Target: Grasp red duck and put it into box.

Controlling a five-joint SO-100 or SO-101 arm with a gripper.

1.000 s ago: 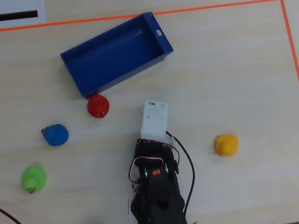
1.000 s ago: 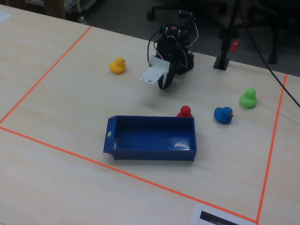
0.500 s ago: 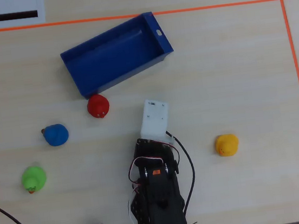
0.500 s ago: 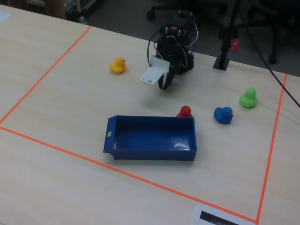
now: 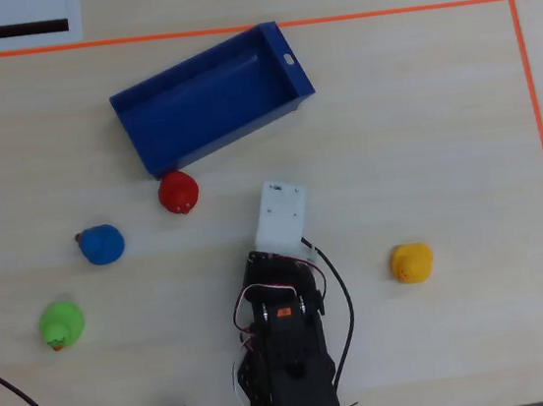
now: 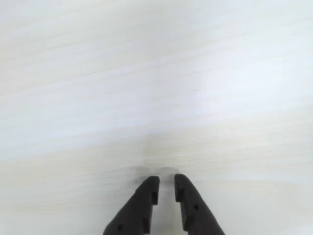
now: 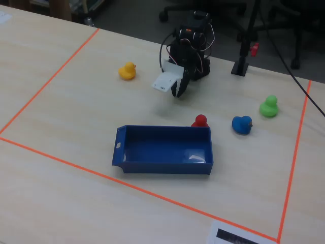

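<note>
The red duck (image 5: 178, 192) sits on the table just in front of the box's long wall; in the fixed view it (image 7: 200, 121) peeks over the box's far wall. The box (image 5: 233, 131) is a dark-blue open tray, empty, also seen in the fixed view (image 7: 162, 166). My gripper (image 6: 166, 180) hangs low over bare table, its black jaws nearly together with nothing between them. In the overhead view the white wrist housing (image 5: 281, 217) hides the jaws; it stands to the right of and a little below the red duck. The fixed view shows the gripper (image 7: 177, 93) pointing down.
A blue duck (image 5: 101, 245), a green duck (image 5: 61, 324) and a yellow duck (image 5: 412, 263) stand on the table. Orange tape (image 5: 250, 29) frames the work area. The arm's base (image 5: 289, 359) and cables are at the bottom edge.
</note>
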